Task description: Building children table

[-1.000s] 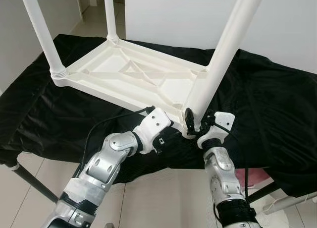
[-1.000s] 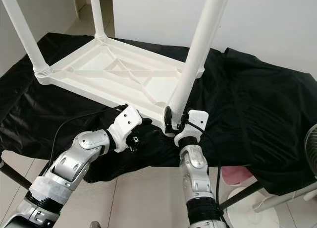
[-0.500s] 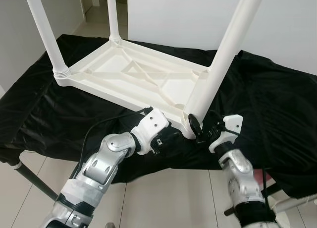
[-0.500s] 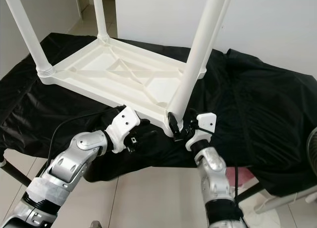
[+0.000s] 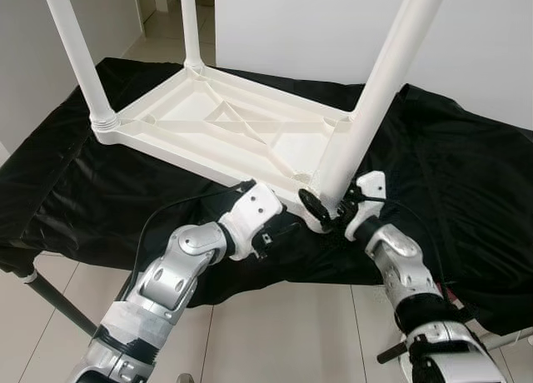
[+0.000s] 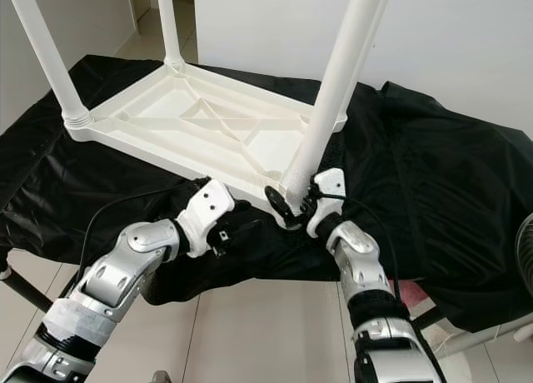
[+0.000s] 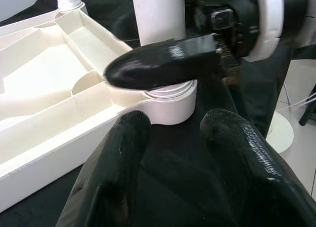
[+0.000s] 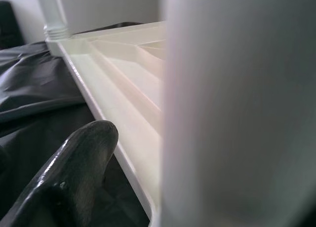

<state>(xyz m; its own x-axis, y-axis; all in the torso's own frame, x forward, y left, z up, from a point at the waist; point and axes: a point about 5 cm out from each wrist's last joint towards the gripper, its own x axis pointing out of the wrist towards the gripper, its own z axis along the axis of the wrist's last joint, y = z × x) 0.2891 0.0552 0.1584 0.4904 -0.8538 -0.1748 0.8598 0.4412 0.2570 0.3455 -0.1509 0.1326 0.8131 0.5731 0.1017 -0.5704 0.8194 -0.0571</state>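
Seating the near leg (image 5: 379, 83) is the step in hand, and your right hand (image 5: 326, 206) has just shifted on it: half a second ago it sat a little further out from the leg, and now it has swung in against the foot of the leg, where the leg meets the corner socket (image 7: 170, 101) of the upturned children's table (image 5: 225, 129). From the left wrist view one of its black fingers (image 7: 163, 64) lies across the leg just above the socket collar; the other finger is hidden behind the leg, so you seem to be clamped around the leg, though the far side cannot be confirmed.

The table lies underside up on the cloth, toward its left and far edge, with four legs standing in view.

Your left hand (image 7: 180, 153) has hardly moved: it rests on the cloth just beside the same corner, fingers apart, holding nothing.

Judging from this, the regrip low on the leg suggests you are about to twist or press it home.
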